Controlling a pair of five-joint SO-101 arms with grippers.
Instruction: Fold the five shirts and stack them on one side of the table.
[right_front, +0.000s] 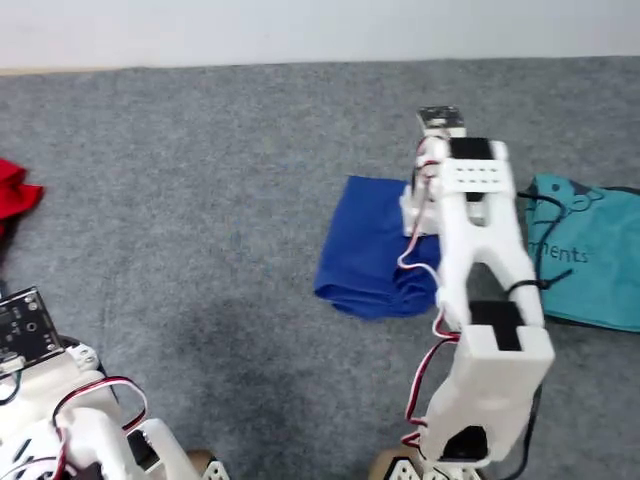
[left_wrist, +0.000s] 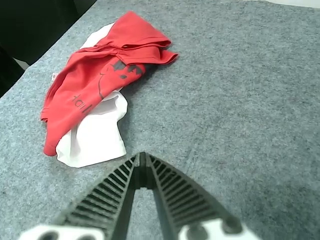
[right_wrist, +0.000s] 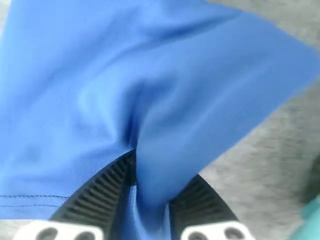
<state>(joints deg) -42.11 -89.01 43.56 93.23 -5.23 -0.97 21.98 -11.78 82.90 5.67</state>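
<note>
Right hand (right_wrist: 134, 162) pinching the blue shirt (right_front: 365, 250), left hand (left_wrist: 142, 159) closed on nothing above the counter (right_front: 200, 200), red shirt (left_wrist: 95, 85) atop white shirt (left_wrist: 95, 137), teal shirt (right_front: 590, 250) nearby

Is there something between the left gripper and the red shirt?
Nothing visible. Only bare grey mat lies between the left gripper and the red shirt, which rests on a white shirt.

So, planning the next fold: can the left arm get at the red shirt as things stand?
Probably yes. The left gripper is shut and empty, only bare table lies between it and the red shirt, which rests atop a white shirt.
</note>
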